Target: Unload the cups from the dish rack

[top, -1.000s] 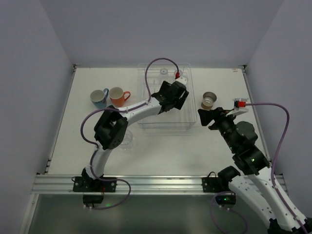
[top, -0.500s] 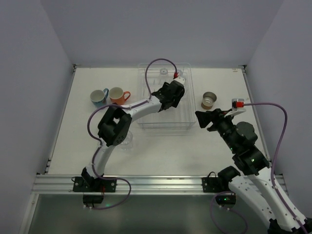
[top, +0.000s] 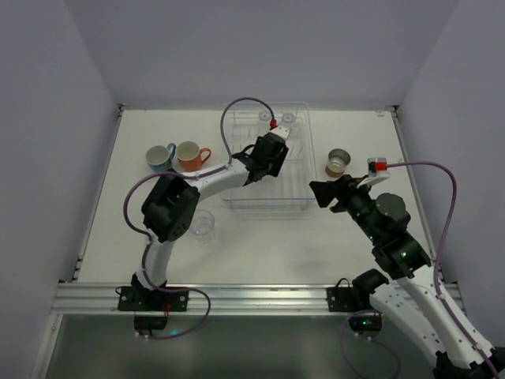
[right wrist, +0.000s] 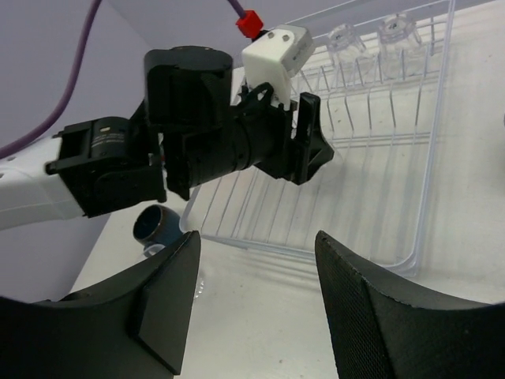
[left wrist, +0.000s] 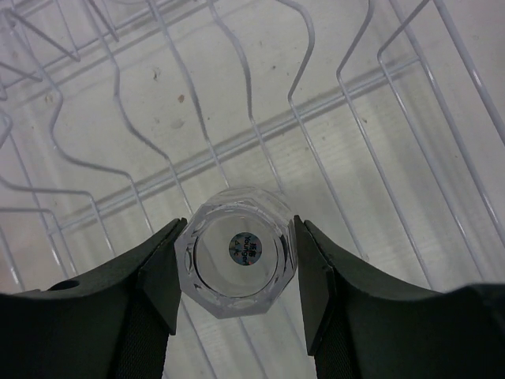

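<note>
Dish rack (left wrist: 260, 134) behind clamped tumbler (left wrist: 237, 253)

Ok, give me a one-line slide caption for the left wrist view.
Left gripper closed on a clear tumbler, with the dish rack wires behind it.

Dish rack (top: 268, 199) sits mid-desk (top: 260, 245): mugs (top: 188, 155) left of it, cup (top: 338, 162) right, tumbler (top: 203, 227) front-left.

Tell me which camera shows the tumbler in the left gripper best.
Left wrist: the clear tumbler sits centred, end-on, between the left gripper's fingers over the dish rack wires. From top external the gripper hides it; the right wrist shows that gripper side-on, the tumbler not discernible.
</note>
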You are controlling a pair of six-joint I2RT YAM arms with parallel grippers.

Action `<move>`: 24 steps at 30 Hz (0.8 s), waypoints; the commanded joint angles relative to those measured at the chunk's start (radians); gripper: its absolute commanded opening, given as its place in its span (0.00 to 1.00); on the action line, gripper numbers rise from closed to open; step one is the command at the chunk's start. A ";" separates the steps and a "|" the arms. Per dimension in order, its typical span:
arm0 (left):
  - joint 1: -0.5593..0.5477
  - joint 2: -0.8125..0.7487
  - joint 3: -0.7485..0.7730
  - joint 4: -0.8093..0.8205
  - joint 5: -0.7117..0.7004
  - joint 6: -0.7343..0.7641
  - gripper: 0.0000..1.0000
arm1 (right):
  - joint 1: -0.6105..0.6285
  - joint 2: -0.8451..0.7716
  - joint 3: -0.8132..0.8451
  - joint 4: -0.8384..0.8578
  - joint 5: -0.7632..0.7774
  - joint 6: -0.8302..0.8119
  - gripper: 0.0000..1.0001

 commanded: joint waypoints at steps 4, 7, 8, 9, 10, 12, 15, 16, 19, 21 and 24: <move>0.005 -0.426 -0.254 0.181 0.061 -0.126 0.39 | -0.004 0.074 -0.018 0.183 -0.104 0.132 0.62; 0.015 -0.596 -0.405 0.302 0.174 -0.224 0.38 | -0.003 0.114 -0.026 0.290 -0.152 0.217 0.62; 0.031 -0.642 -0.452 0.345 0.217 -0.290 0.37 | -0.003 0.141 -0.030 0.343 -0.187 0.238 0.62; 0.038 -0.725 -0.495 0.420 0.283 -0.323 0.37 | -0.003 0.154 -0.030 0.368 -0.205 0.281 0.62; 0.044 -0.762 -0.577 0.457 0.321 -0.359 0.37 | -0.004 0.163 -0.032 0.396 -0.221 0.302 0.62; 0.069 -0.823 -0.648 0.523 0.428 -0.448 0.37 | -0.003 0.195 -0.038 0.474 -0.258 0.367 0.62; 0.098 -0.931 -0.763 0.635 0.566 -0.565 0.36 | -0.003 0.238 -0.030 0.548 -0.307 0.434 0.62; 0.101 -0.943 -0.789 0.692 0.597 -0.591 0.37 | -0.001 0.249 -0.027 0.562 -0.321 0.448 0.62; 0.101 -0.980 -0.874 0.798 0.688 -0.680 0.36 | 0.009 0.296 -0.026 0.638 -0.388 0.499 0.62; 0.101 -0.999 -0.924 0.843 0.728 -0.728 0.36 | 0.020 0.333 -0.026 0.697 -0.428 0.530 0.62; 0.101 -1.025 -0.961 0.922 0.774 -0.763 0.37 | 0.051 0.355 -0.018 0.712 -0.417 0.547 0.62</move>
